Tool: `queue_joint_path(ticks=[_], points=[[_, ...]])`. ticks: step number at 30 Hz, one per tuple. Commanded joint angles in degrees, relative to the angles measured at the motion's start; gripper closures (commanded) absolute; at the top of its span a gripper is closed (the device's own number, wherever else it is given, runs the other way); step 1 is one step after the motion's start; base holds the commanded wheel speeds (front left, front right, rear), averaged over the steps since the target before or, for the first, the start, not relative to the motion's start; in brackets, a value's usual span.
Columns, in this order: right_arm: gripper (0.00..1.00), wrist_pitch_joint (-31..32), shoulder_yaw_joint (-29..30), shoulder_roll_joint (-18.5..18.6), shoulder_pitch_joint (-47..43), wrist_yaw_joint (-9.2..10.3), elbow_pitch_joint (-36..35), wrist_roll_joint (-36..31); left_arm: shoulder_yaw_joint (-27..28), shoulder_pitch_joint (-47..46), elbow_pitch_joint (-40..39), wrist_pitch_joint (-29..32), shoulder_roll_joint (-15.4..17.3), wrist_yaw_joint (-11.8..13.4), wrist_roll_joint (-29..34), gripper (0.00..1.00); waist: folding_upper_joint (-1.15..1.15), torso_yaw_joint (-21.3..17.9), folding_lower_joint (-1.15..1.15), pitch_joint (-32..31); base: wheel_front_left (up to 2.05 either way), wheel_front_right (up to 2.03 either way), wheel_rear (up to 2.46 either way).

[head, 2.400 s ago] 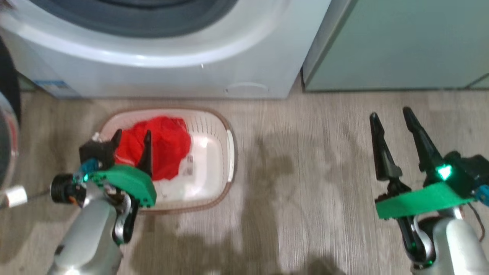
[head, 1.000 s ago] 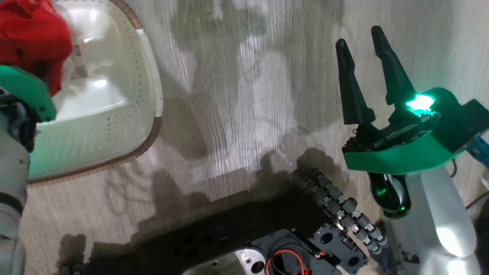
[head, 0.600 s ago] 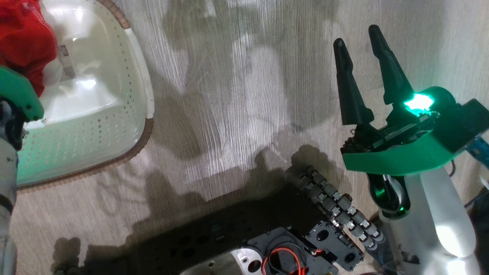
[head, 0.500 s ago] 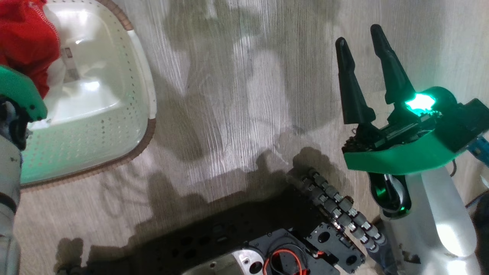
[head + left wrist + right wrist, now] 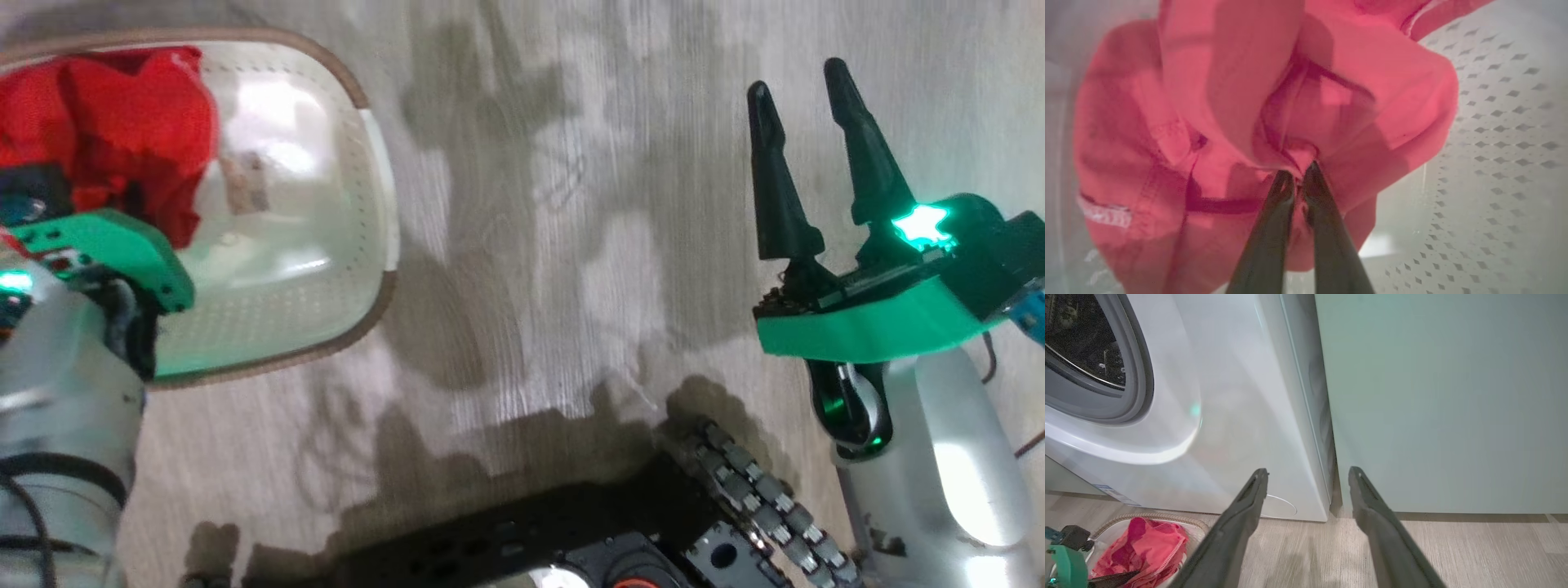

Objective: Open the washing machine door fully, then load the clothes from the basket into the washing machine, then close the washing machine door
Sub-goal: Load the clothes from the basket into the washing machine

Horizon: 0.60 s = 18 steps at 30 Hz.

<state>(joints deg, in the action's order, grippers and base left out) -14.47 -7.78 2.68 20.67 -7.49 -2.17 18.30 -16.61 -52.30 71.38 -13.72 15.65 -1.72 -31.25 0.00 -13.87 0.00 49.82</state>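
My left end effector (image 5: 1298,173) pinches the red clothes (image 5: 1241,81) inside the basket (image 5: 1494,122); my right end effector (image 5: 797,75) gapes empty, well apart.

Nothing is coming through clearly enough to read. A small label sticker (image 5: 245,184) is lying on the floor of the basket (image 5: 343,269), just beside the red clothes (image 5: 122,131), its print blurring out. A blue-edged label (image 5: 1110,493) is sitting near the lower left corner of the washing machine (image 5: 1229,416) front, too small to make out.
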Motion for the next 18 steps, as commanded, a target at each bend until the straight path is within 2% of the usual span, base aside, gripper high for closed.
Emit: queue_joint_path(ticks=[1,4,11,18], points=[[0.00,-0.52,-0.49,0.20,-2.60,0.00,-1.03,-0.64,1.28,2.65,-1.43,-0.85,1.29,-0.13,-0.31,1.00,0.00,2.47,0.00,-3.30,0.00,0.00,0.00],[0.00,-0.52,0.56,0.20,-2.98,0.00,-0.23,-1.54,1.88,4.76,-5.21,-1.21,0.41,0.29,-0.16,1.00,0.00,3.95,0.00,-6.00,0.00,0.00,0.00],[0.00,-0.52,2.64,0.20,-3.93,0.00,1.50,-3.32,5.81,13.42,-22.81,-1.26,-1.00,3.11,2.40,1.00,0.00,6.93,0.00,-12.22,0.00,0.00,0.00],[0.00,0.08,4.29,0.20,-4.97,0.00,2.36,-4.25,9.07,22.25,-38.47,-1.27,-2.27,4.87,5.85,1.00,0.00,8.68,0.00,-18.00,0.00,0.00,0.00]])
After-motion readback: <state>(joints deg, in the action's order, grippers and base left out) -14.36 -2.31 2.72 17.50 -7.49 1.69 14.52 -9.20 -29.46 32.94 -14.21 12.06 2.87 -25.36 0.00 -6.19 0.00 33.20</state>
